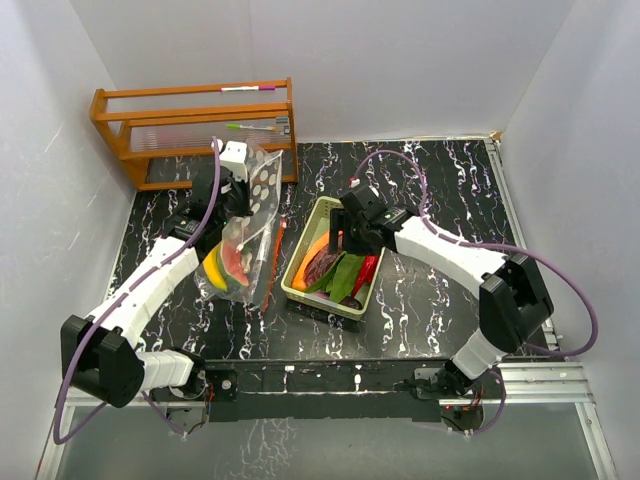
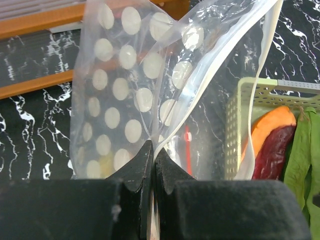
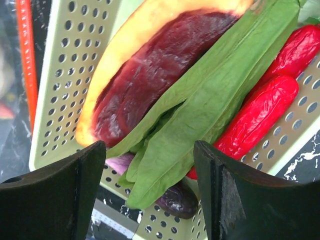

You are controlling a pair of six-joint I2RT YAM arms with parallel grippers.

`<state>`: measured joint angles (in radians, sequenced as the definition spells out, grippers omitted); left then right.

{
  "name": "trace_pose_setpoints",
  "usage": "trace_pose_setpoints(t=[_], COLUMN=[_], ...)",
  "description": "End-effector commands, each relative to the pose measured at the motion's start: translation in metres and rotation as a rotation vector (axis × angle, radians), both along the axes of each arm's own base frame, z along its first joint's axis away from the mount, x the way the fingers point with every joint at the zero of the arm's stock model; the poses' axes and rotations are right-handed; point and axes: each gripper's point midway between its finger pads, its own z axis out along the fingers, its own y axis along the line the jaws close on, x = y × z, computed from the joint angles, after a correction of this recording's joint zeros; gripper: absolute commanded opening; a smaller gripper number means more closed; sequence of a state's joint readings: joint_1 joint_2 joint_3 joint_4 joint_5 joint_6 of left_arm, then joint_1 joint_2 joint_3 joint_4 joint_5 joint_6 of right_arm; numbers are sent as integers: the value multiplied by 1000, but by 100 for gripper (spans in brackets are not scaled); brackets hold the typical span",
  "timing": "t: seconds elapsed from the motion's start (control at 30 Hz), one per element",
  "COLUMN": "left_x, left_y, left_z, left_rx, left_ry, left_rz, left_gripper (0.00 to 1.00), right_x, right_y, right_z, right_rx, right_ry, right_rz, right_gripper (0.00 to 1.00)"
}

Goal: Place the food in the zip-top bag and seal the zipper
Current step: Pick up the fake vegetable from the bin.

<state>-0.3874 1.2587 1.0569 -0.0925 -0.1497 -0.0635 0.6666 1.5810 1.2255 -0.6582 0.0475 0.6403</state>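
- Our left end effector [image 2: 152,155] is pinched tight on an edge of the zip-top bag [image 2: 125,90], whose lower end lies on the surface [image 1: 430,290] just left of the basket [image 3: 57,75].
- In that lower end we see the banana [image 1: 213,270] and the watermelon slice [image 1: 235,264].
- Our right end effector [image 3: 147,150] hangs over the basket, jaws spread wide, gripping nothing.
- In the basket the green pods [image 3: 200,100] lie alongside the orange wedge [image 3: 145,80], with the chilli [image 3: 265,110] beside them and the aubergine [image 3: 177,200] partly under the pods.
- A wooden rack [image 1: 190,125] stands at the surface's far left corner.
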Motion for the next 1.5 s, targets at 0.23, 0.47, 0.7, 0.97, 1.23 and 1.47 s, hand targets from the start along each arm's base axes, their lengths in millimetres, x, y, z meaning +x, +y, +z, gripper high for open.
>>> trace_pose_setpoints(t=[0.23,0.47,0.7,0.97,1.23,1.47], left_x=[0,-1,-1,0,0,-1], left_y=[-14,-15,-18,-19,-21,-22], left_z=[11,12,9,8,5,5], left_rx=[-72,-71,-78,-78,-83,-91], left_ry=[-39,-45,-39,-34,-32,-32], left_rz=[-55,-67,-78,-82,-89,-97], left_gripper=[0,0,0,0,0,0], right_x=[20,14,17,30,32,4], right_y=[-10,-25,-40,-24,2,56], right_z=[-55,-82,-70,41,136,192], right_rx=[-137,-217,-265,-113,51,317], right_ry=[80,107,37,-186,-382,-515], right_rz=[-155,-193,-175,-52,168,521], right_gripper=[77,76,21,8,8,8])
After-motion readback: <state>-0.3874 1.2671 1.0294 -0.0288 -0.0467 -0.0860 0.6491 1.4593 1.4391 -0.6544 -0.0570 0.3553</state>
